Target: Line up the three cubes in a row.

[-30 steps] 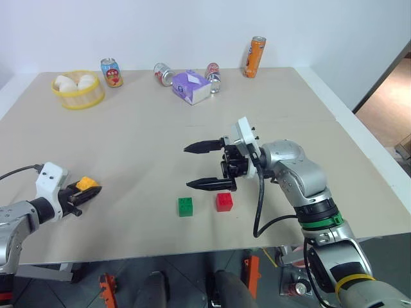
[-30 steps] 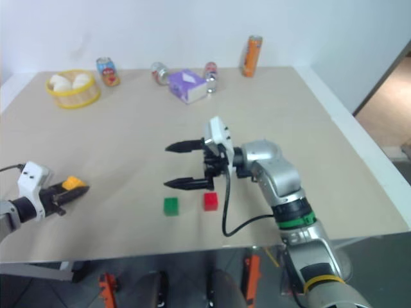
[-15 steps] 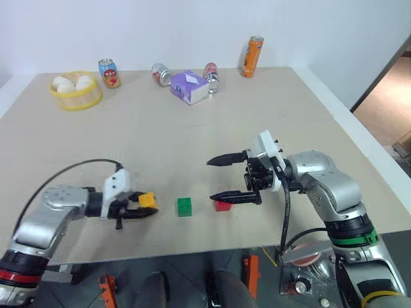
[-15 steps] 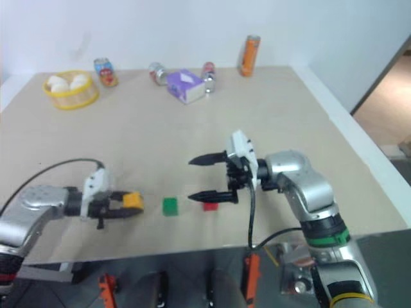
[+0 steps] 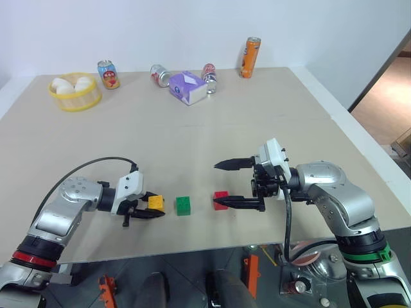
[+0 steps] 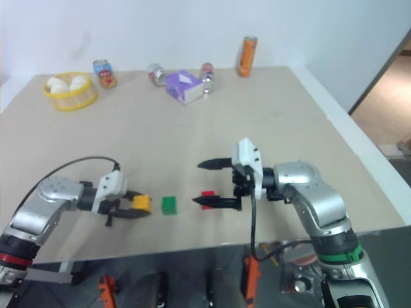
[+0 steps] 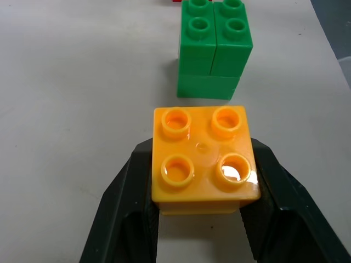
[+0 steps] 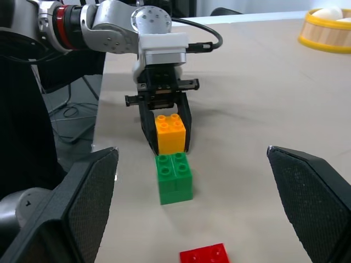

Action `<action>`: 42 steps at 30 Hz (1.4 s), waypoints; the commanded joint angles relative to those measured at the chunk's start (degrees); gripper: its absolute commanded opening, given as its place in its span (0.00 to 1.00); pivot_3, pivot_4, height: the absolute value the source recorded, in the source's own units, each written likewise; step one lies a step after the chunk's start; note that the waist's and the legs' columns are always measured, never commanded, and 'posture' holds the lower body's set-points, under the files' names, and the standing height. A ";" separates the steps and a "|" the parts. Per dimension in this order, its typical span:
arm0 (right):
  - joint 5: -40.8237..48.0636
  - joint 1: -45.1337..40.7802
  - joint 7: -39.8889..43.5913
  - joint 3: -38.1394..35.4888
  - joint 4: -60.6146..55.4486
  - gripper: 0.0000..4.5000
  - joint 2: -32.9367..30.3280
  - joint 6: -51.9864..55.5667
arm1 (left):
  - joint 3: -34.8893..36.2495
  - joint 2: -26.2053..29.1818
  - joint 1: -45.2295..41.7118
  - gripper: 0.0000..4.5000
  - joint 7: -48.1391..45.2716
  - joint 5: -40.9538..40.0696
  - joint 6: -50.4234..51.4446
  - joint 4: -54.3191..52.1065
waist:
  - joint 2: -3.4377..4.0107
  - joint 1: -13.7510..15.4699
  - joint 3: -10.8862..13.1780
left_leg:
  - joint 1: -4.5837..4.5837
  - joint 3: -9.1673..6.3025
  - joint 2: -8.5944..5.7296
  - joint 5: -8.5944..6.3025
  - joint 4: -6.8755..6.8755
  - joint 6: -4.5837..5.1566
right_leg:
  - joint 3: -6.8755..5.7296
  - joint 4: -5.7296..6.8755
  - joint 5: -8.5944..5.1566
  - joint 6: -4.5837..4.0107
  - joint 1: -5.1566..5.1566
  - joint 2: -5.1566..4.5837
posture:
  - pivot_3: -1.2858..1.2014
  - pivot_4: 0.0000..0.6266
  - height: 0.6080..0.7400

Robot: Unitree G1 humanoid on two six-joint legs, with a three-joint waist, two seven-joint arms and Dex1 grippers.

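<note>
My left gripper (image 5: 151,208) is shut on the yellow-orange cube (image 5: 155,203), studs up, low over the table near its front edge. Through the left wrist camera the black fingers (image 7: 127,197) clamp the yellow-orange cube (image 7: 203,159) on both sides. Just to its right stands the green cube (image 5: 184,205), a small gap away, also seen as the green cube (image 7: 214,48). Further right sits the red cube (image 5: 221,199). My right gripper (image 5: 225,185) hovers open just right of the red cube, fingers spread wide apart. The right wrist camera looks along red cube (image 8: 205,255), green cube (image 8: 174,177) and yellow-orange cube (image 8: 170,132).
At the table's far side stand a yellow basket (image 5: 74,93) with white balls, a purple box (image 5: 188,87), an upright orange can (image 5: 250,57) and several small cans, some lying down (image 5: 160,74). The table's front edge runs just below the cubes.
My left gripper has carried the yellow-orange cube rightward from the table's left edge to just beside the green cube. The right gripper drew back to the right, off the red cube.
</note>
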 commanded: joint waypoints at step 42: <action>3.29 -2.14 0.28 -2.52 0.43 1.00 1.66 0.04 | 8.00 2.27 -0.81 0.98 -0.82 -10.08 6.08 -7.33 | -0.02 0.16 0.02 | 0.13 -0.01 0.03 0.07 0.11 0.09 | 0.06 0.16 0.09 -0.15 0.02 0.02 | 0.52 0.24 1.00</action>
